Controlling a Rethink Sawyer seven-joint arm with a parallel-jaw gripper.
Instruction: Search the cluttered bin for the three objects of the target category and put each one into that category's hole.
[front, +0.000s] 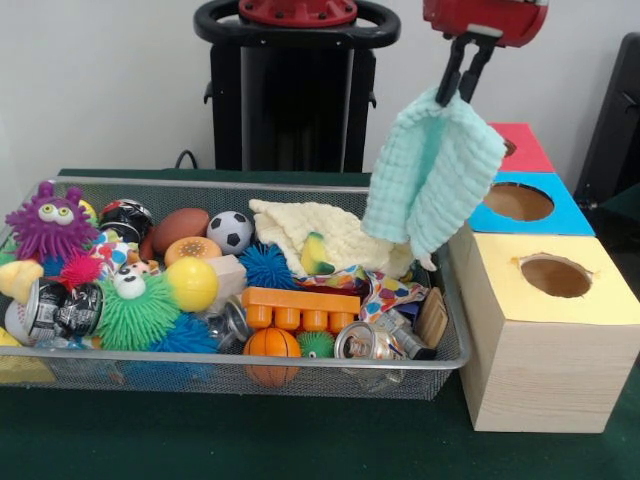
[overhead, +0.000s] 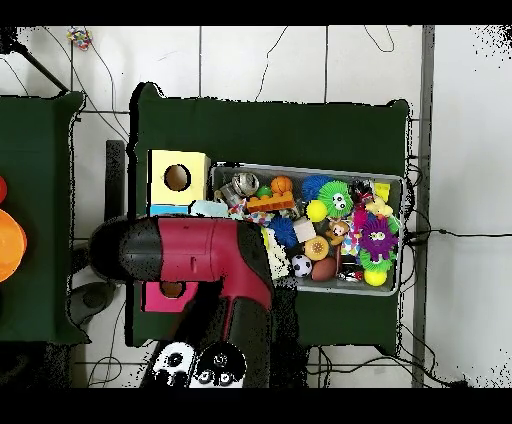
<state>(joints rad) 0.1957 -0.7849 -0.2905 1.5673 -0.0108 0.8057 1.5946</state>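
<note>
Fingers (front: 462, 72) pinched tight on the mint cloth (front: 436, 176) – it hangs folded, up high | between bin (front: 300, 372) and blue hole (front: 518, 202) – lifted to clear the bin's rim, I think | cream cloth (front: 318, 232) waits inside

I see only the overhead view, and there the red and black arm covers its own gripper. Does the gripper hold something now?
Observer: Yes. In the front view the gripper is shut on a mint-green knitted cloth, which hangs free in the air.
Operator: Is it over a hole?
Observer: Not that I can tell. It hangs by the right end of the wire mesh bin, next to the blue-topped box.
Operator: Is more cloth left in the bin?
Observer: Yes. A pale yellow knitted cloth lies at the back of the bin.
</note>
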